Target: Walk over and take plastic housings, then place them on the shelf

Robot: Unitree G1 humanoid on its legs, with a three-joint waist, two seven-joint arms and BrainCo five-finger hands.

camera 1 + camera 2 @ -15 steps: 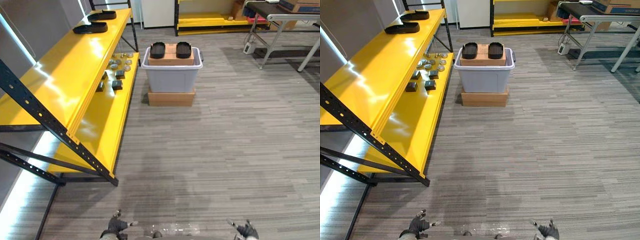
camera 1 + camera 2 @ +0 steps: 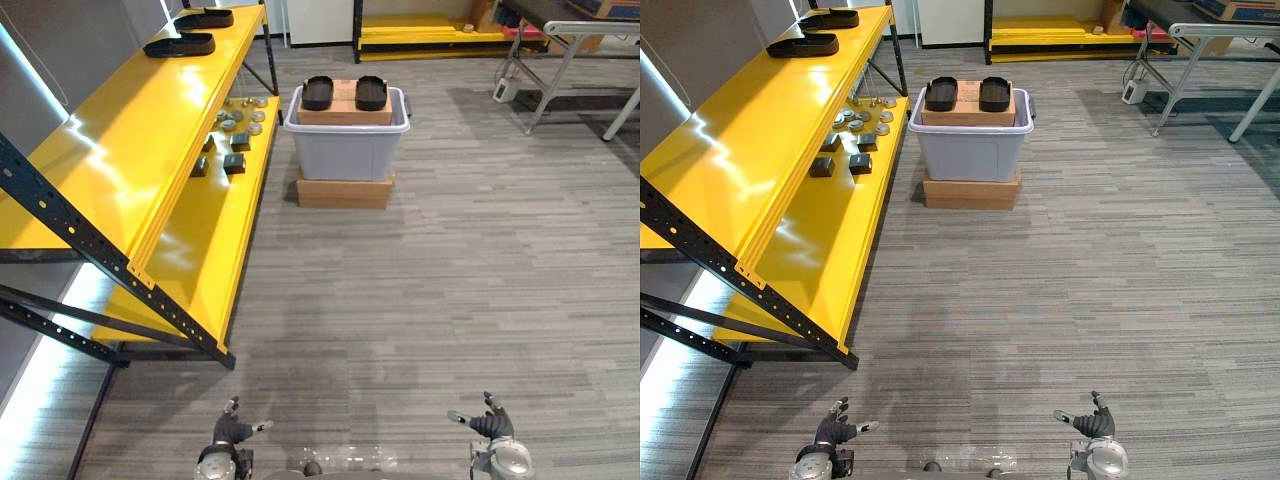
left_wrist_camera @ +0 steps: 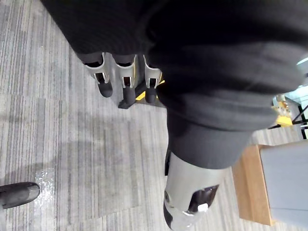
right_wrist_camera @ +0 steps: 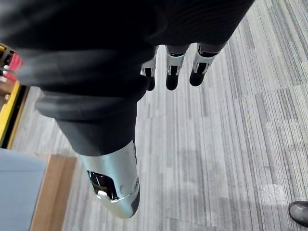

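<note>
Two black plastic housings [image 2: 317,92] [image 2: 370,92] lie side by side on a cardboard box inside a grey bin [image 2: 347,150], far ahead on the floor. Two more black housings [image 2: 180,45] [image 2: 204,19] rest on the top level of the yellow shelf [image 2: 120,150] at the left. My left hand [image 2: 228,435] and right hand [image 2: 490,430] hang low at the near edge, far from the bin. Both are open and hold nothing, with the left fingers [image 3: 126,82] and the right fingers [image 4: 174,72] straight over the carpet.
The bin stands on a flat cardboard box [image 2: 343,192] beside the shelf's far end. Small metal parts [image 2: 235,125] lie on the lower yellow level. A second yellow rack [image 2: 420,25] and a metal-legged table [image 2: 570,40] stand at the back. Grey carpet stretches between me and the bin.
The whole picture has shifted slightly, so the camera moved. Both hands now show higher and fuller at the lower edge. Bin and housings stay where they were.
</note>
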